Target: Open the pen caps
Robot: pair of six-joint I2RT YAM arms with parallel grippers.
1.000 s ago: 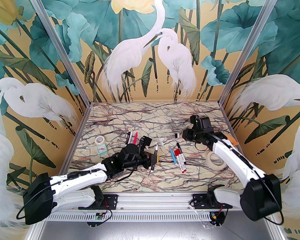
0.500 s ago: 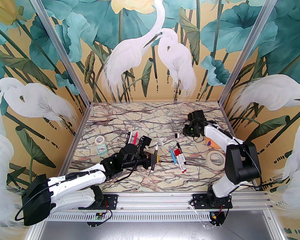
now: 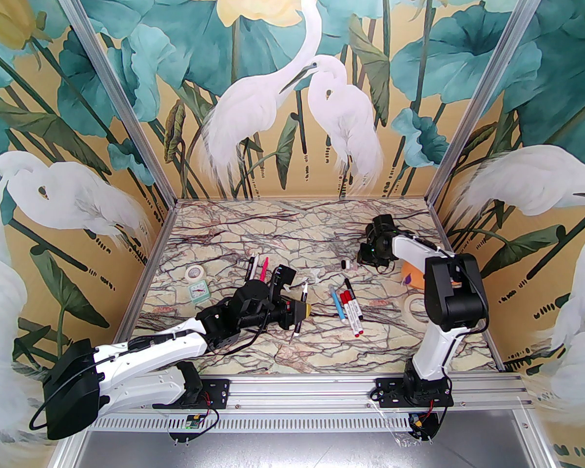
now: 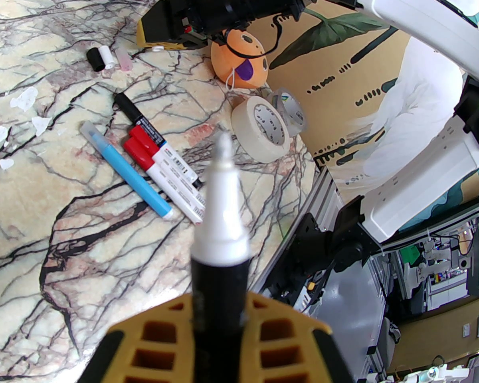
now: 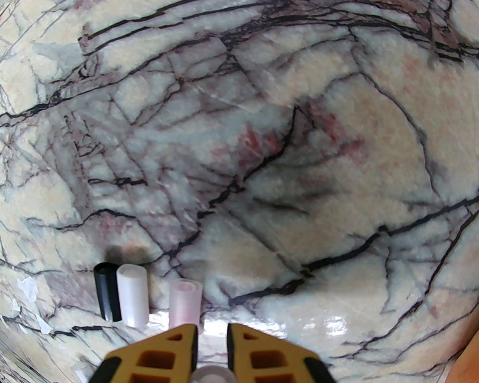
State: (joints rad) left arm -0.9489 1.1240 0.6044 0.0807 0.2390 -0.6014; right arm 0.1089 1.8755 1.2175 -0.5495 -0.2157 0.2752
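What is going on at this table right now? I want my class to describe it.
The left gripper is shut on an uncapped marker, whose white tip points out over the marble table. The right gripper is at the table's far right, shut on what looks like a pale cap. Beside it lie a loose black cap, white cap and pink cap. A blue pen and red-capped pens lie capped mid-table.

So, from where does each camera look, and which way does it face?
Top external: above and behind the bases, looking down over the table; both arms show.
Left wrist: on the left arm, looking along its pen toward the right arm; own fingers show.
Right wrist: looking down at the table; own fingertips show.
Both wrist views share the three caps.
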